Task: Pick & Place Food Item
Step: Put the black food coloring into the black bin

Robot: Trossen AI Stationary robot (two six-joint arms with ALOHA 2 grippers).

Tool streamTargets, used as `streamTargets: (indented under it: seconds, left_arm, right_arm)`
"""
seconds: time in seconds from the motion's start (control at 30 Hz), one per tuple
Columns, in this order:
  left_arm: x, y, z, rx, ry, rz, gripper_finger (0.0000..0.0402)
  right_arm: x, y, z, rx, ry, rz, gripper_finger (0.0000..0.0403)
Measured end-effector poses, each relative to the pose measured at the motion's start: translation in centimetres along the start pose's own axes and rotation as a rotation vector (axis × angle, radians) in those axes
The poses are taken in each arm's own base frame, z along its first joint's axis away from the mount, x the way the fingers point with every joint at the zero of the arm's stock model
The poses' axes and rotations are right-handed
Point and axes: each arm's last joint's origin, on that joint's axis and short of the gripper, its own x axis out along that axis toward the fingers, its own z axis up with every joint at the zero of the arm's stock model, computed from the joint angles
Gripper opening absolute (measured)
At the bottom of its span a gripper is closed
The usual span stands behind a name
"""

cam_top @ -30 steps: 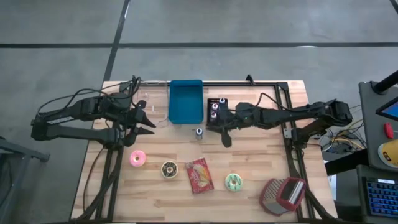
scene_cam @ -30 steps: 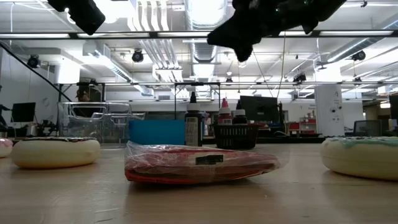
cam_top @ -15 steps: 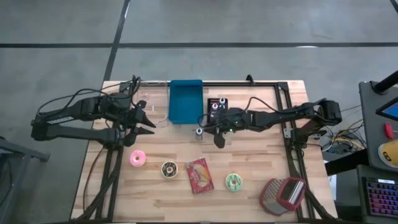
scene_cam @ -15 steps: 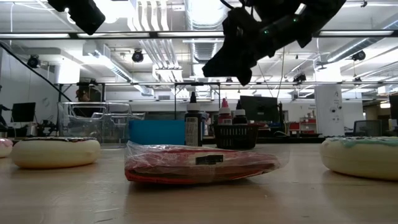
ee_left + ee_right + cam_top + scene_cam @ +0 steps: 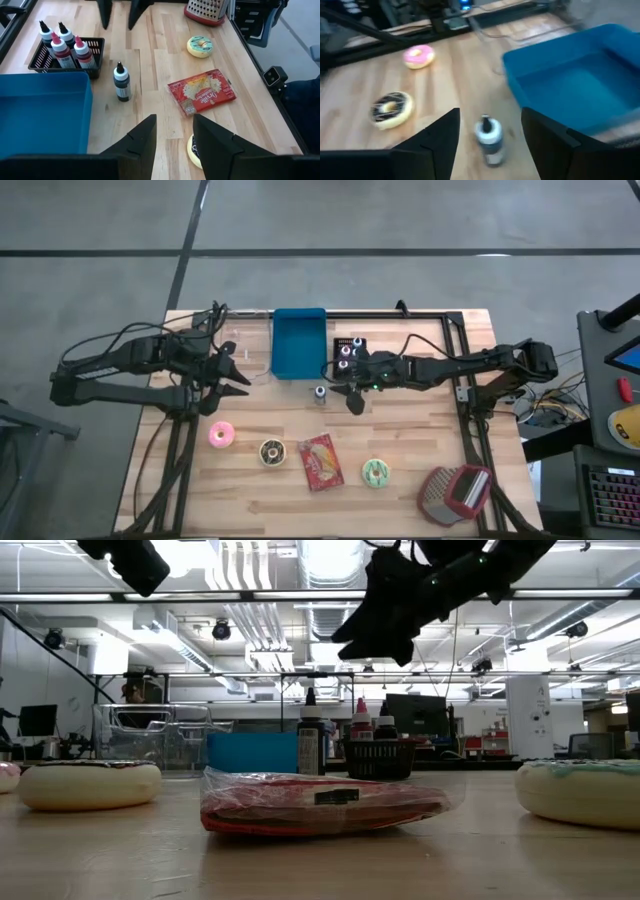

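Wooden boards make up the table (image 5: 420,420), and a big workshop with bright ceiling lights sits behind it.

You cannot yet tell which food is yours to move. The red snack packet (image 5: 320,461) lies flat near the front edge, about in the middle. It looks light, soft and crinkly, and its shiny wrap may slip. Take it across its short sides and squeeze gently, so you do not crush what is inside. Three donuts sit in the same front row: the pink donut (image 5: 221,434) toward the left edge, the chocolate donut (image 5: 271,451) just left of the packet, and the green donut (image 5: 376,472) on its right. They look round and firm. Grab one across its ring.

Your right gripper (image 5: 351,398) hangs in the air near the table's middle, fingers spread, holding nothing. The small dark bottle (image 5: 320,394) stands right beside it and could tip over if you bump it. Close behind are the black basket of bottles (image 5: 349,352) and the blue bin (image 5: 299,343), at the back edge.

Your left gripper (image 5: 238,372) waits by the left edge. Its fingers are partly apart and hold nothing.

The red grater (image 5: 455,491) lies at the front right corner, well away.
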Motion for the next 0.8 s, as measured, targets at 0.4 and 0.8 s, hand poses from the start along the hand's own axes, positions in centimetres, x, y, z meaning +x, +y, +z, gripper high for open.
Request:
streamTargets:
  seconds: [0.4, 0.8]
  left_arm:
    - [0.1, 0.0, 0.0, -0.001, 0.005, 0.0, 0.0133]
    - [0.1, 0.0, 0.0, -0.001, 0.006, -0.001, 0.0133]
  right_arm:
    - [-0.3, -0.2, -2.0, 0.13, 0.216, -0.029, 0.021]
    - [-1.0, 2.1, 3.4, 0.013, 0.44, -0.055, 0.021]
